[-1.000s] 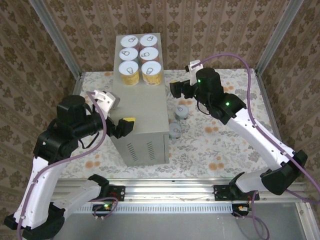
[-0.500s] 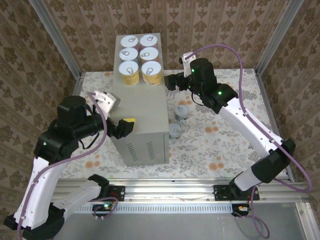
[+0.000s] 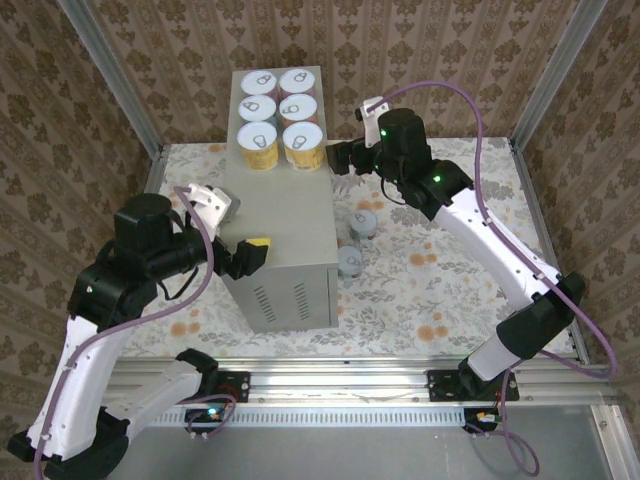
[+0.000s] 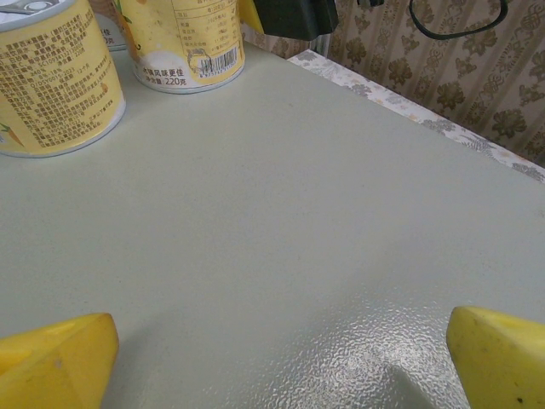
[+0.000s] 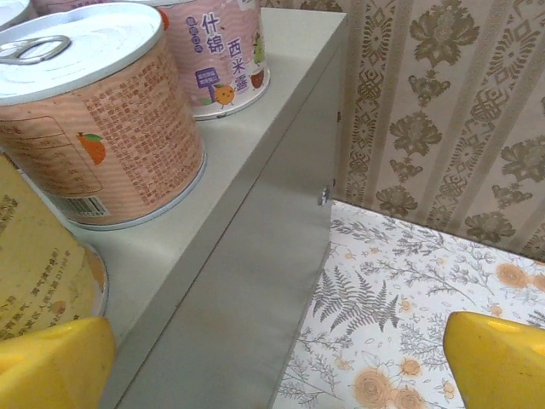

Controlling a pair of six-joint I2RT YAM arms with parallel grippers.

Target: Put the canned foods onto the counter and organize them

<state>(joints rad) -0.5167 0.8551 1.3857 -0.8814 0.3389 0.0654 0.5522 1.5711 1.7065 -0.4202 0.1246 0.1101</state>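
Observation:
Several canned foods with white pull-tab lids stand in two rows at the far end of the counter, a tall grey box. Two more cans sit on the floral floor right of it. My left gripper hovers open over the counter's near left part; the left wrist view has its yellow fingertips wide apart over the bare top, yellow cans ahead. My right gripper is open beside the counter's right wall, next to a pink-orange can, and holds nothing.
Patterned wallpaper walls and metal frame posts close in the floral floor. A metal rail runs along the near edge by the arm bases. The near half of the counter top is bare.
My right arm has swung left and away, bringing its open gripper up against the counter's right side by the far cans. The left arm has not moved.

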